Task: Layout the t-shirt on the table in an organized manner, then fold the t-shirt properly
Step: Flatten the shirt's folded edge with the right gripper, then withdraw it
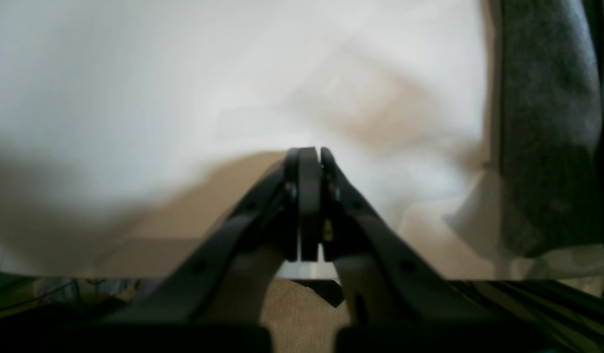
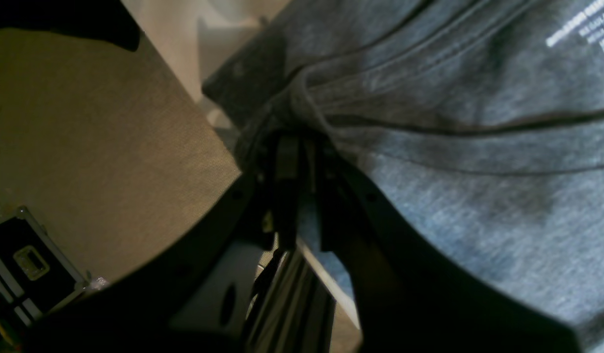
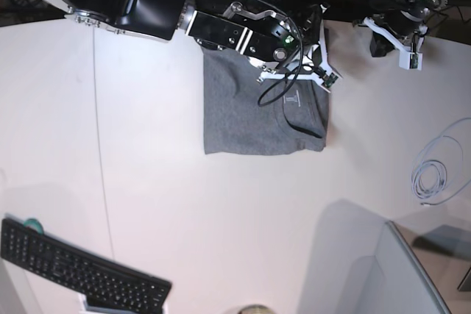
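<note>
1. White table is noted, with a black keyboard at its near left edge.
2. Grey t-shirt is found folded toward the far edge.
3. Right gripper is clamped on the t-shirt's far right corner.
4. Left gripper is closed, empty, at far right.

The base view was evenly bright and sharp, with soft grey shadows toward five o'clock on the table. The left wrist view was blurred and washed out, a brownish shadow at seven o'clock. The right wrist view was dim, its foreground out of focus.
</note>
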Motion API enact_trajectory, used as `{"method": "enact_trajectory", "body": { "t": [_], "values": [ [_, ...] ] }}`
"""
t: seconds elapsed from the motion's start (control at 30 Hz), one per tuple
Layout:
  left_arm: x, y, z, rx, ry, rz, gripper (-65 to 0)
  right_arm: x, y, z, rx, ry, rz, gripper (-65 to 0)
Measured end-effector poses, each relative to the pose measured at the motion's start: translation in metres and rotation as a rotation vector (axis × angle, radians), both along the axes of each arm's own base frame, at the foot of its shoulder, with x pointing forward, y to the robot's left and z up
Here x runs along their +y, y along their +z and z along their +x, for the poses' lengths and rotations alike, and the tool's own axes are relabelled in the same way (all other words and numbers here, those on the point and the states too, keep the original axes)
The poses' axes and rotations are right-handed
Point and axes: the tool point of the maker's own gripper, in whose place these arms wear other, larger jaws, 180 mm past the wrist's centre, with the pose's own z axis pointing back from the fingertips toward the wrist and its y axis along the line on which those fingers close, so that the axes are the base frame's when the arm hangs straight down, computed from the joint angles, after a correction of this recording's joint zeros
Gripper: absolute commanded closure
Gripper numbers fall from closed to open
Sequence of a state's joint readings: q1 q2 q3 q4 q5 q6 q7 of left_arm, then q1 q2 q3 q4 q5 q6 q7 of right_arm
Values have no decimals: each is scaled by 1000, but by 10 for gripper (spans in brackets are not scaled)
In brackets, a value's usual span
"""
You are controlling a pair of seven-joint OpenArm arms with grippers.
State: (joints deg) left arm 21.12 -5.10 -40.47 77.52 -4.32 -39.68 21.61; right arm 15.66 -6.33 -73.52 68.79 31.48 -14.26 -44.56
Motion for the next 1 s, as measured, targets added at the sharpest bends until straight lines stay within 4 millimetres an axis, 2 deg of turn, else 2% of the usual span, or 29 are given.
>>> {"method": "enact_trajectory", "body": {
  "t": [0.13, 0.23, 0.33, 0.43, 0.47, 0.53, 0.63, 0.7, 0.77, 0.9, 1.0],
  "values": [
    [0, 0, 0, -1, 0, 0, 0, 0, -1, -2, 2, 18, 1, -51],
    [0, 1, 1, -3, 0, 1, 0, 7, 6, -6, 1, 75, 30, -51],
    [13, 6, 3, -3, -16, 30, 0, 22, 33, -13, -8, 111, 102, -50],
    [42, 15, -3, -15, 50, 69, 0, 25, 68, -10, -11, 129, 161, -50],
    [52, 19, -7, -17, 77, 84, 0, 25, 81, 0, -17, 103, 188, -50],
    [72, 25, -17, -22, 141, 112, 0, 20, 99, 33, -54, 17, 238, -50],
    [96, 35, -27, -33, 206, 143, 0, -4, 98, 85, -109, -127, 198, -50],
    [111, 43, -32, -45, 245, 167, 0, -16, 93, 109, -172, -162, 151, -50],
    [117, 45, -38, -43, 264, 176, 0, -16, 92, 125, -233, -177, 145, -50],
    [114, 41, -41, -33, 264, 166, 0, -4, 87, 141, -262, -193, 152, -50],
    [112, 40, -43, -28, 264, 166, 0, -6, 82, 155, -307, -213, 157, -50]
  ]
}}
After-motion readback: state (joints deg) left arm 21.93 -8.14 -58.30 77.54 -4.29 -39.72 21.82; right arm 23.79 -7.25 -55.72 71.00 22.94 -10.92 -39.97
